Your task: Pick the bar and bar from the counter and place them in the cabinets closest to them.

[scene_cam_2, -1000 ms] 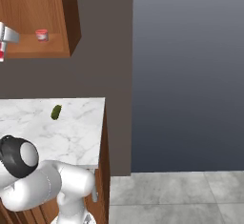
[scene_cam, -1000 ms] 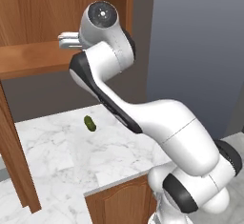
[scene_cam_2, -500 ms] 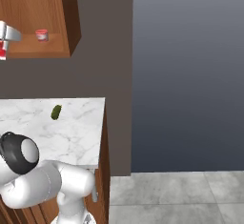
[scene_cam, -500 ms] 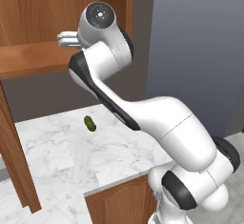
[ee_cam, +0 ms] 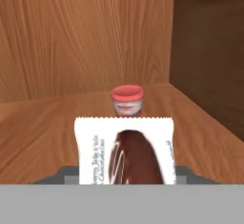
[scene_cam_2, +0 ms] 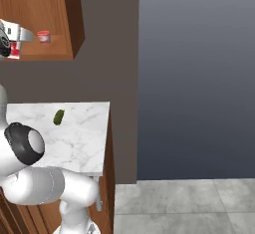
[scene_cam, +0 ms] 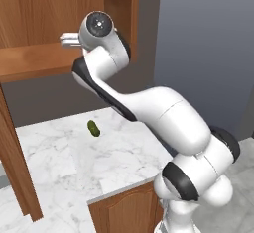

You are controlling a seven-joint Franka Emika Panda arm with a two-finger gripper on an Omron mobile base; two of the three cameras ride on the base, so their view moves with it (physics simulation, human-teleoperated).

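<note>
The arm reaches up into the wall cabinet [scene_cam: 54,9], and in the hand view the white bar [ee_cam: 125,150] with its dark reddish patch stands between the gripper [ee_cam: 126,176] fingers, its long axis standing upright, across the line the hand looks; the jaws are partly closed on the wrapper, holding it around its middle, though the fingertips themselves are hidden behind it; the bar hangs over the wooden shelf [ee_cam: 43,127], and whether its lower end touches the board I cannot tell; at twelve o'clock from the bar, just beyond it, stands a small red jar [ee_cam: 127,100], upright and apart from the wrapper; the cabinet's side wall [ee_cam: 209,51] rises at two o'clock; from the right base view the gripper [scene_cam_2: 15,38] sits at the shelf's front with the jar [scene_cam_2: 44,37] just at its three o'clock; down on the marble counter [scene_cam: 59,152] lies a green oval [scene_cam: 93,128], well apart from all this; the coming move, as I judge it, turns on that short gap between bar and jar, since release here should set the bar down short of the jar, while pushing farther toward twelve o'clock risks nudging it; the tan bar is nowhere I can place.
</note>
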